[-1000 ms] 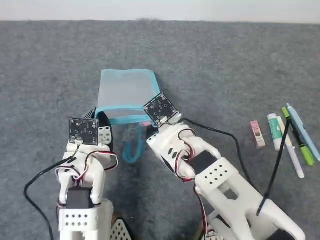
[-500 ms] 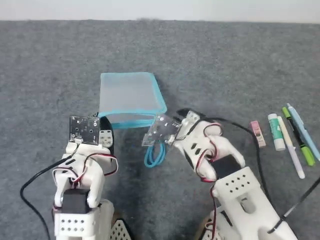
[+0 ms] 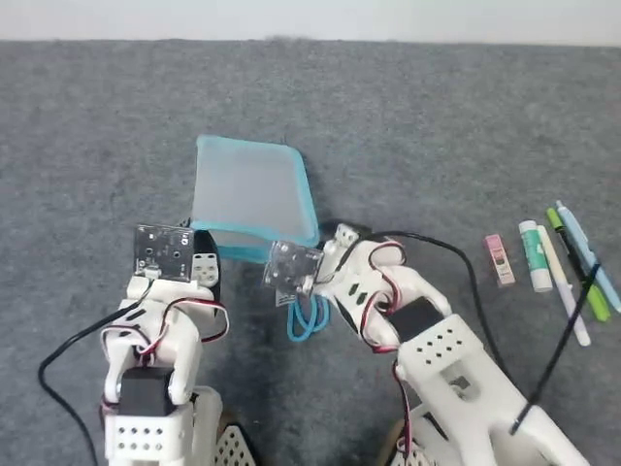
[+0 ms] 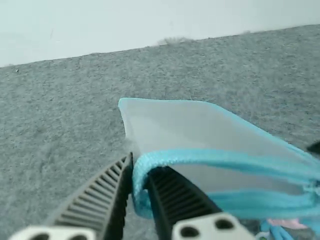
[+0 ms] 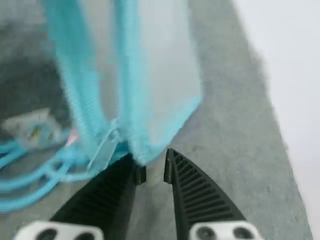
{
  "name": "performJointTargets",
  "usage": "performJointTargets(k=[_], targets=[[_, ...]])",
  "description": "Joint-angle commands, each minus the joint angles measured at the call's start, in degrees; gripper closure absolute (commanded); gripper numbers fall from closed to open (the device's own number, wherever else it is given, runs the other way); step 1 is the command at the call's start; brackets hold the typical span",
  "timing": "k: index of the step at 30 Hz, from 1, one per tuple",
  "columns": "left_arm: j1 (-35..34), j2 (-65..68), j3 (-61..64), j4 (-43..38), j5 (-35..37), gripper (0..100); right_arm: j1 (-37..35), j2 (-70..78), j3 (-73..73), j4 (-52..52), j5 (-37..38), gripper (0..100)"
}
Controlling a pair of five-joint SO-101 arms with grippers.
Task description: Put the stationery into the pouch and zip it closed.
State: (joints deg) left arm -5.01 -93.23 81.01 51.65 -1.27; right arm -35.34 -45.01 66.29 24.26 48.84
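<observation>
So the pouch (image 4: 200, 135) is a frosted see-through thing with teal trim, its near edge held up off the grey bench (image 3: 437, 126) right in front of both arms. The left end effector (image 4: 139, 167) is clamped on the teal zipper edge (image 4: 210, 159) at one near corner. That trim is pinched tight between the ribbed jaws, and the rest of the pouch stretches out beyond them.

The right end effector (image 5: 152, 161) is at the other near corner. Its jaws are only slightly apart, and the pouch corner sits right at the tips, touching or close to it. I can see grey bench through the gap further back, so it doesn't look like a proper bite. The zipper pull (image 5: 104, 148) hangs just beside those tips, on the side toward the left arm. The blue cord loop (image 3: 309, 318) lies on the bench just behind and under the right end effector.

All the stationery is outside the pouch, well apart from the right end effector on its outer side. Going outward, it's a pink eraser (image 3: 499, 259), a white-and-green stick (image 3: 531, 254), a white pen (image 3: 576, 325), a green pen (image 3: 568, 248) and a light blue pen (image 3: 606, 286), lined up close together.
</observation>
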Motion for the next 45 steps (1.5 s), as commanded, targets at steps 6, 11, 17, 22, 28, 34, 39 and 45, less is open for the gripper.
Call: performJointTargets(k=[6,11,17,22,28,34,39,45], targets=[[0.4,-0.7,-3.1,-0.8,-1.6,99,-2.1,-11.4,-0.4,9.3,1.8,88.8],[0.4,-0.7,-3.2,-0.4,-1.5,99,-2.4,-10.9,-0.4,7.4,-3.3,82.1],[0.4,-0.7,-3.3,-0.4,-1.5,99,-7.1,-5.9,-0.4,4.5,-3.7,82.1],[0.4,-0.7,-3.1,-0.4,-1.5,99,-9.9,-3.2,-0.4,2.6,-3.6,82.2],[0.4,-0.7,-3.1,-0.6,-1.5,99,-10.1,-2.9,0.0,8.0,0.6,82.2],[0.2,-0.7,-3.4,-0.5,-1.5,99,-9.6,-3.3,4.0,9.3,3.4,82.2],[0.4,-0.7,-3.5,-0.5,-1.5,99,-9.7,-3.1,4.6,6.0,3.2,82.2],[0.6,-0.7,-4.7,1.0,-1.5,99,-9.6,-2.7,4.3,-3.2,-1.5,82.2]])
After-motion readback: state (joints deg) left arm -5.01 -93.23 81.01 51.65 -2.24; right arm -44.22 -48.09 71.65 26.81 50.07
